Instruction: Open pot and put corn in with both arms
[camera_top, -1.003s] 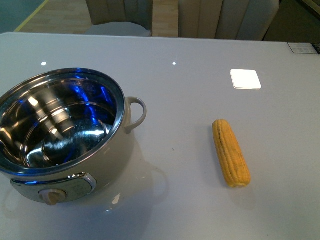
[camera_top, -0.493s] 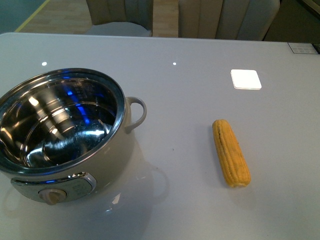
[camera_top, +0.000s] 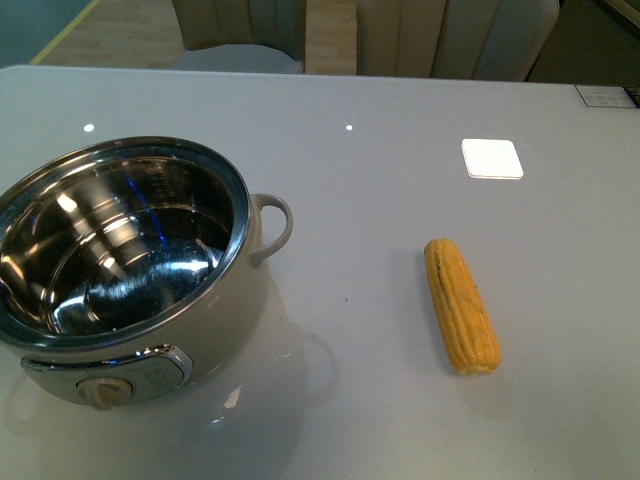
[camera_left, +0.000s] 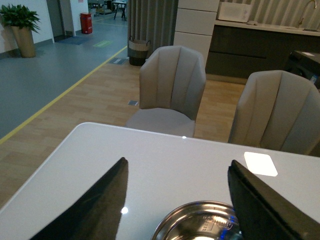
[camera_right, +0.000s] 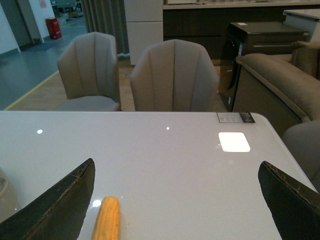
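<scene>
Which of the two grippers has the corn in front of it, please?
The right gripper: the corn shows between its open jaws, whereas the left gripper faces the pot instead.

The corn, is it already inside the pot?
No, the corn lies on the table, well apart from the pot, whose shiny steel inside holds nothing.

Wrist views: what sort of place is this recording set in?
Probably a home-style dining area beside a kitchen: a glossy white table, padded beige shell-back chairs, and dark kitchen cabinets under a counter behind.
</scene>
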